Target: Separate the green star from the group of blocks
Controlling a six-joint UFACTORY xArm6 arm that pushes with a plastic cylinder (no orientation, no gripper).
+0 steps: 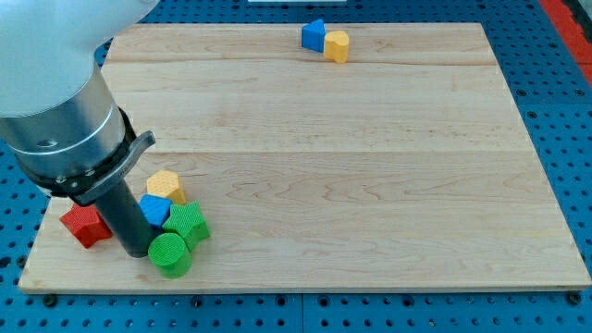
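Observation:
The green star [189, 223] lies near the view's bottom left on the wooden board [351, 166]. It touches a green cylinder [170, 254] just below it and a blue block [154, 209] to its left. A yellow block [166, 185] sits just above the blue one. A red star-shaped block [85, 225] lies further left, apart from them. My tip [139, 250] is at the end of the dark rod, just left of the green cylinder and below the blue block, between the red block and the group.
A blue block [314, 35] and a yellow block [337, 45] touch each other near the board's top edge. The large grey arm body [65, 111] covers the view's upper left. A blue perforated table [555, 92] surrounds the board.

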